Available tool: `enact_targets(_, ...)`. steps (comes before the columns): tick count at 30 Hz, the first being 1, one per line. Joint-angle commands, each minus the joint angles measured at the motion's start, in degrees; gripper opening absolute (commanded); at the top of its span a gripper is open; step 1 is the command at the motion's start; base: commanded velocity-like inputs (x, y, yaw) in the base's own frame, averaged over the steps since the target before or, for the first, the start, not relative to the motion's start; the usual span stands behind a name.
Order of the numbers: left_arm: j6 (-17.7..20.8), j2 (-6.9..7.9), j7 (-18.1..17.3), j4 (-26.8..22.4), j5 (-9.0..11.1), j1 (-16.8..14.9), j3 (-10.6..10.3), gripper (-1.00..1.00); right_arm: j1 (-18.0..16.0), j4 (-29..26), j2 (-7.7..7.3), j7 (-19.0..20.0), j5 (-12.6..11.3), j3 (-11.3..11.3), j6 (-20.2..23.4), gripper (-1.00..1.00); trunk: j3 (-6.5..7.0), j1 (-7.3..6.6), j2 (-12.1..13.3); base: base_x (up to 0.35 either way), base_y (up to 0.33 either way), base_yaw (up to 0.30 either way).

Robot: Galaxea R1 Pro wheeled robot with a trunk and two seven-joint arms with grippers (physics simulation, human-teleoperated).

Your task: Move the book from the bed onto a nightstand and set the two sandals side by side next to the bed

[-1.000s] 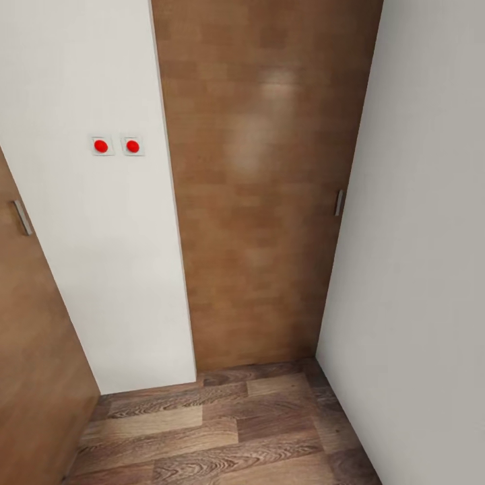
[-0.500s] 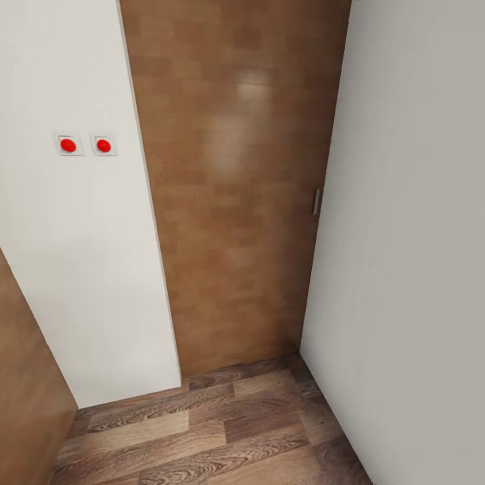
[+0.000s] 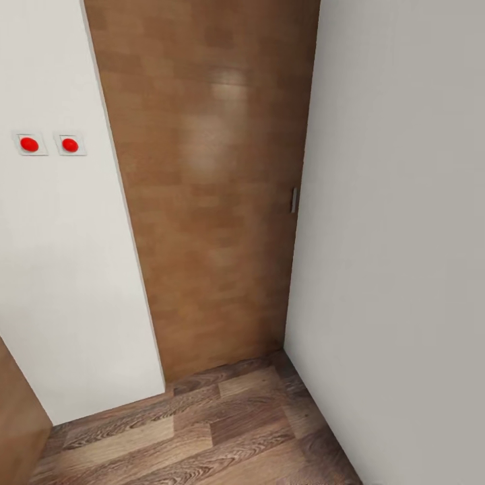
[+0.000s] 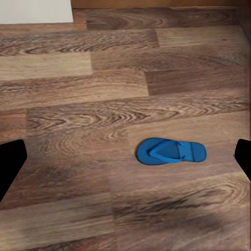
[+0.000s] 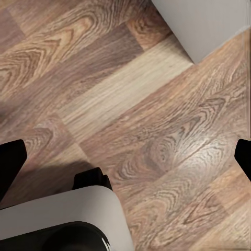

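We face a closed brown wooden door (image 3: 209,202) between white walls (image 3: 397,236); two red switches (image 3: 48,144) sit on the left wall. One blue sandal (image 4: 171,151) lies flat on the plank floor (image 4: 78,104) under our left gripper (image 4: 125,159), fingers spread wide. The right gripper (image 5: 125,157) is equally wide, holding nothing.

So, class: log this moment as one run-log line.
phase: moving | head: door, wall | left gripper: open, empty, sandal on floor | right gripper: open, empty
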Motion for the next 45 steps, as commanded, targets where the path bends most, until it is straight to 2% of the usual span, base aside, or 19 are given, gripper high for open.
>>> enact_targets(1, -0.1, -0.02, 0.0, 0.0, 0.4, 0.0, 0.0, 1.00, 0.0, 0.1, -0.01, 0.0, -0.6, 0.2, -0.2, 1.00, -0.06, 0.00, 0.0, 0.000, 0.000, -0.195)
enact_targets(19, -0.1, -0.02, 0.0, 0.0, 0.4, 0.0, 0.0, 1.00, 0.0, 0.1, -0.01, 0.0, -0.4, 0.2, -0.2, 1.00, -0.06, 0.00, 0.0, 0.000, 0.000, -0.173)
enact_targets(45, -0.1, -0.09, 0.0, 0.0, 0.4, 0.0, 0.0, 1.00, 0.0, 0.0, -0.20, 0.0, -0.7, 0.1, -0.1, 1.00, -0.06, 0.00, 0.0, 0.000, 0.000, -0.006)
